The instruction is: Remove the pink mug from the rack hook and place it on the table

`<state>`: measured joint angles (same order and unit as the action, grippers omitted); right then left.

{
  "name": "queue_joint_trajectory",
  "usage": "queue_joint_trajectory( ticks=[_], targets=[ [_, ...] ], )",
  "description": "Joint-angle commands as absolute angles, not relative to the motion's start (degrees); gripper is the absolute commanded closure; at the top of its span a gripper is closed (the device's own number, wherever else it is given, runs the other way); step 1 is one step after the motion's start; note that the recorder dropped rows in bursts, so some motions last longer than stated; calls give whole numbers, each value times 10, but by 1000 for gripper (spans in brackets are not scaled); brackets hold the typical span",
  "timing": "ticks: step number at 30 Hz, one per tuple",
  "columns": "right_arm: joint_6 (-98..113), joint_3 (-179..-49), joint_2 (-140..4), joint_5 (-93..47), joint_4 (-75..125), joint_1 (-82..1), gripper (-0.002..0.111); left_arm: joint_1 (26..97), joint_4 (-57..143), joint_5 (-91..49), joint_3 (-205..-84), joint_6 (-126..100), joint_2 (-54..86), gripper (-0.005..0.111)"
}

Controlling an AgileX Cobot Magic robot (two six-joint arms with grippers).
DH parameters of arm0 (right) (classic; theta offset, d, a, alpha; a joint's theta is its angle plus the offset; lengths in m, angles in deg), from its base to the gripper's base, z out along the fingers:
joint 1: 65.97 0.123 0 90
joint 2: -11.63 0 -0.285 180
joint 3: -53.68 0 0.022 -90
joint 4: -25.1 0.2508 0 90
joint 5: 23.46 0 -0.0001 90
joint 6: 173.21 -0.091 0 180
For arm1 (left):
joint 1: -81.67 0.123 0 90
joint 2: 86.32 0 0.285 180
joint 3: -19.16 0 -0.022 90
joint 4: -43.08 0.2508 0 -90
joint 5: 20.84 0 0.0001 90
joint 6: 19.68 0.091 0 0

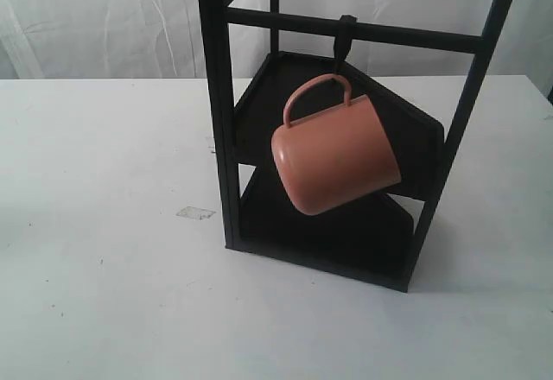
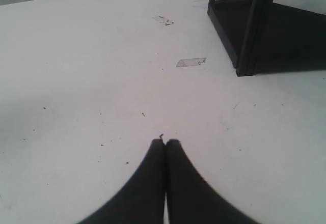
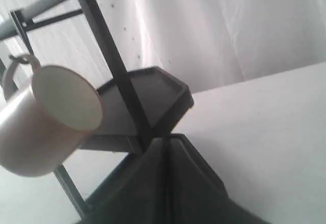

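Note:
The pink mug hangs tilted by its loop handle from the rack hook on the rack's horizontal bar. In the right wrist view the mug shows its off-white inside, beside a black upright post. My right gripper is shut and empty, some way off the mug's open side. My left gripper is shut and empty, low over the white table, away from the rack's corner. Neither gripper shows in the exterior view.
The tall black rack stands mid-table with two black shelf trays; its bottom corner shows in the left wrist view. A clear tape patch lies left of the rack, also tape. White curtain behind.

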<state>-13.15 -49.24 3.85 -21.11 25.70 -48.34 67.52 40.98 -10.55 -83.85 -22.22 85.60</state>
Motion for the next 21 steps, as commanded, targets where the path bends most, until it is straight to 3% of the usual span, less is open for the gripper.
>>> queue_joint_trajectory(
  ticks=[1, 10, 16, 21],
  targets=[
    [-140, -491, 38, -284, 267, -484, 108, 677, 403, -100, -836, -223, 859, 107],
    [-195, -491, 38, -304, 265, -484, 108, 677, 403, -100, -836, -223, 859, 107],
    [-151, -566, 38, -141, 267, -458, 108, 677, 403, -93, -836, -223, 859, 107],
    [53, -667, 38, -18, 364, -409, 108, 677, 403, -93, -836, -223, 859, 107]
  ],
)
